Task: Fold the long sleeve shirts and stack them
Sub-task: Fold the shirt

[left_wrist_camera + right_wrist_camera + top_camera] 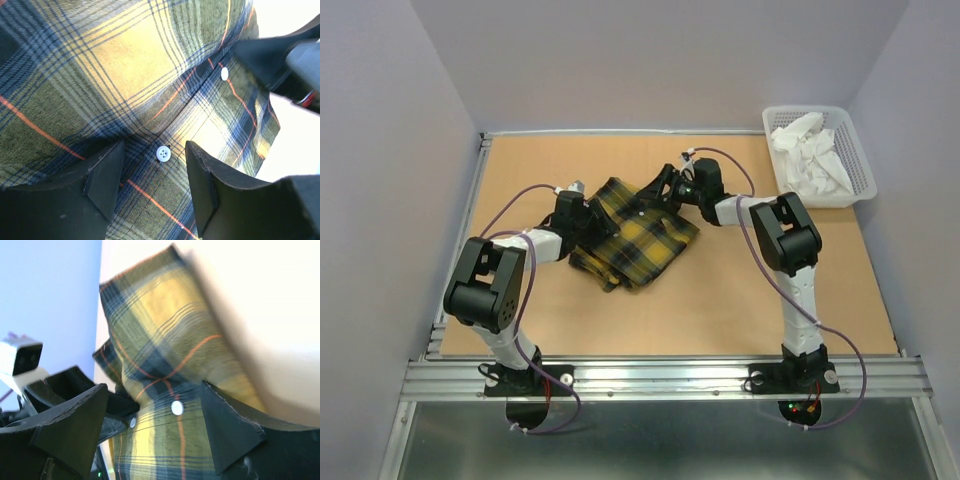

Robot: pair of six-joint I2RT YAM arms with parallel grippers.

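- Table (720,300): brown board with grey walls on three sides. Both arm bases are bolted at the near edge.
- Long sleeve shirt (635,235): yellow and dark plaid with thin orange lines. It lies bunched and partly folded near the middle of the table, slightly left of centre, between the two grippers. Only one shirt can be made out.
- Basket (825,203): white, perforated, at the far right corner of the table and well apart from the shirt. It holds crumpled white cloths (810,155).
- Left arm (485,285) and right arm (790,240): both reach inward over the shirt from opposite sides.
- Left gripper (155,150): at the shirt's left edge, low over the cloth. Its fingers stand apart, one on each side of the button strip. No pinch on the fabric is visible.
- Right gripper (154,390): at the shirt's far right edge. Its fingers are spread wide, with a raised fold of plaid between them. No clamp is visible.
- Buttons (163,153): small, white, set along the front strip. One sits midway between the left fingers and another (177,407) between the right fingers.
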